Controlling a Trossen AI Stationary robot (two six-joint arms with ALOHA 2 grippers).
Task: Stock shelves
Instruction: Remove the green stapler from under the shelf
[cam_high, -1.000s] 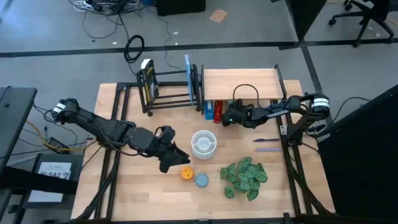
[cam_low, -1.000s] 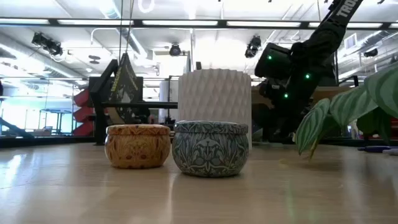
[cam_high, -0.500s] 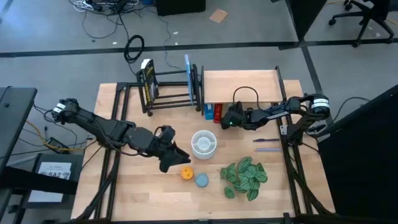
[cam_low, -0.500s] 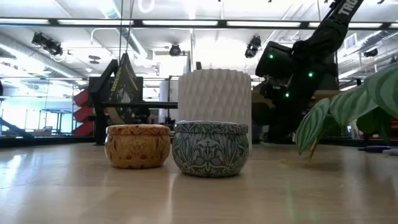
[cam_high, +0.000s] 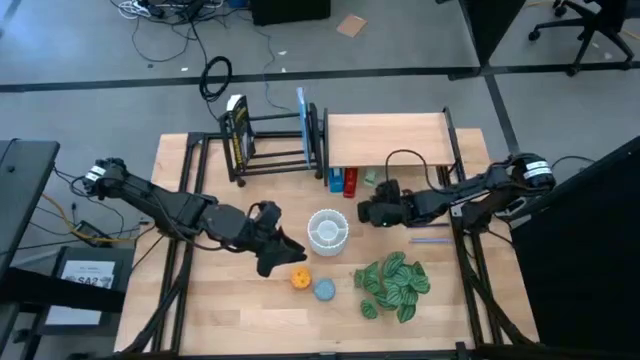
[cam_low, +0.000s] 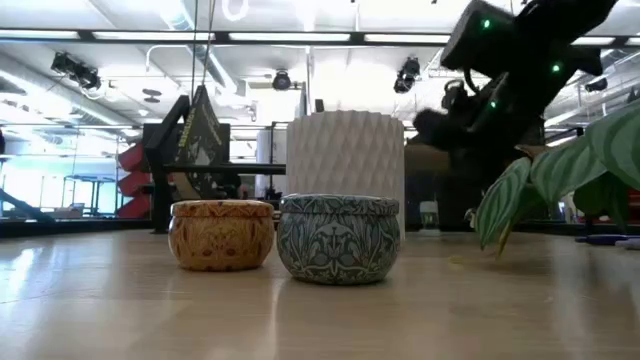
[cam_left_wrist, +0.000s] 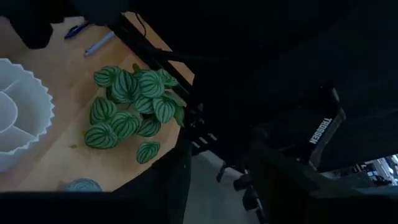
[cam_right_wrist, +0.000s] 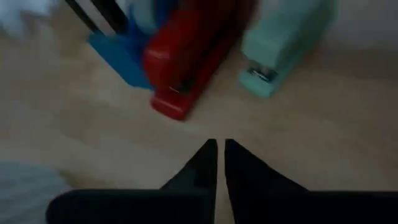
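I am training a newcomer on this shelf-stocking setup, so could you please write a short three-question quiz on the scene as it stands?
1. True or false: the right gripper is holding the red stapler.
2. Which lies nearest the green plant? A the blue tin, B the black metal-bar rack, C the coiled cable on the floor.
3. Fill in: the mint stapler sits under the light wooden ___.

Key: 1 false, its fingers are shut on nothing; 2 A; 3 board.
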